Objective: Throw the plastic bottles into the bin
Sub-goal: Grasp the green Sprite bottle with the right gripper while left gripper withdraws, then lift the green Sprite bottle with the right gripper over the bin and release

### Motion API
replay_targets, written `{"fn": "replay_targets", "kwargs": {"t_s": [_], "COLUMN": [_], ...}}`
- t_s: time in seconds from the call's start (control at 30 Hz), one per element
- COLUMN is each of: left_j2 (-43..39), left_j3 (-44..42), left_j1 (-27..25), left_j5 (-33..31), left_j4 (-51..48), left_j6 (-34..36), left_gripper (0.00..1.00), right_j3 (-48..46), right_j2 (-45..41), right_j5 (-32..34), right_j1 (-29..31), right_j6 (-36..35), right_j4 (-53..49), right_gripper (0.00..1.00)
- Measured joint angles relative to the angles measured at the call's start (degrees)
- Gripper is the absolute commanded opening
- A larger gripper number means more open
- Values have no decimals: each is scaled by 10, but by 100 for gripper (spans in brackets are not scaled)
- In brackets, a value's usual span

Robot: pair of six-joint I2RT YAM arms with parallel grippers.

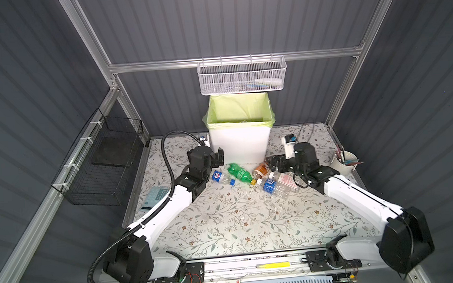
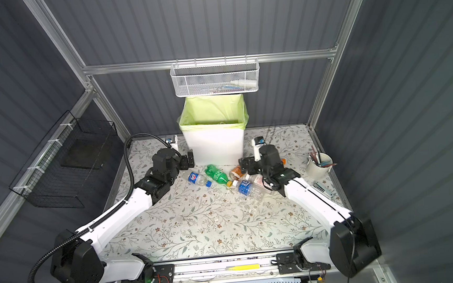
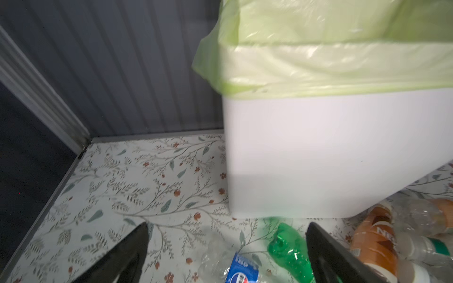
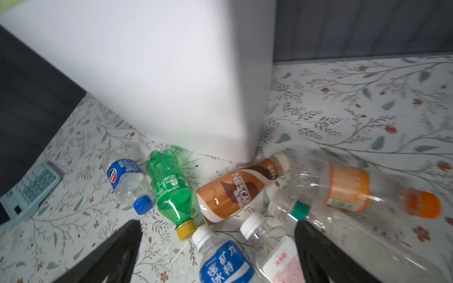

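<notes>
status: pick not yet begun. both arms are poised over the bottles and nothing is gripped.

left end effector (image 1: 219, 157): jaws spread wide and empty. it hovers just beside the front left corner of the bin (image 1: 238, 146), above the base of the blue-capped bottle (image 1: 221, 177).

right end effector (image 1: 274, 164): also released and holding nothing. it hangs over the cluster at the bin's front right corner. its wrist view looks down between the black fingers (image 4: 117, 247) onto that cluster.

location of the task's items: seven bottles can be counted, all lying on their sides on the worktop (image 1: 239, 223) in front of the bin.
- the blue-capped bottle and the green bottle (image 1: 240, 174) lie side by side.
- the brown coffee bottle (image 1: 261, 169) lies close against the bin's foot.
- the blue-labelled bottle (image 1: 270, 185) and the pink-labelled bottle (image 1: 286, 181) lie nearer the right arm.
- the orange-capped bottle (image 4: 355, 188) and a clear green-capped bottle (image 4: 300, 210) lie behind them, pressed together.

the visible part of the green liner (image 1: 238, 111) shows no bottle; the bin's bottom is hidden.

step in hand, as judged: choosing and lining up a first grasp on each side.

next move calls for a descent with the jaws straddling one bottle across its body. the blue-capped bottle suits the left arm and an outer bottle of the cluster suits the right. after a firm close, the lift must clear the tall rim.

risks: the empty bottles are light and round, so they are likely to roll or squirt from the jaws. neighbours that touch may be dragged along. the mesh basket (image 1: 242, 76) hangs above the bin's rear — release toward the front of the opening.
</notes>
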Motion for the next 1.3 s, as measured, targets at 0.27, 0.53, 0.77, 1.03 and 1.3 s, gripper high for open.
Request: {"fn": "replay_targets", "kwargs": {"t_s": [0.27,0.53,0.77,1.03,1.3], "left_j2": [-1,-10,-33,-38,-44], "left_j3": [-67,-144,-175,-192,-195], "left_j1": [64,127,133,134,134], "left_j5": [-9,38,65,82,87], "left_j4": [-43,-53,-45,-40,-36], "left_j6": [-123,-188,-197,-196,-196], "left_gripper": [100,100,100,100,100], "right_j3": [141,246,321,378,390], "right_j2": [186,301,378,434,461], "right_j5": [61,84,84,86,75], "right_j1": [113,140,142,143,145], "right_j6": [-53,-82,-99,-113,-114], "right_j4": [-37,-105,-162,-221,-248], "right_gripper": [95,90,79,77,70]}}
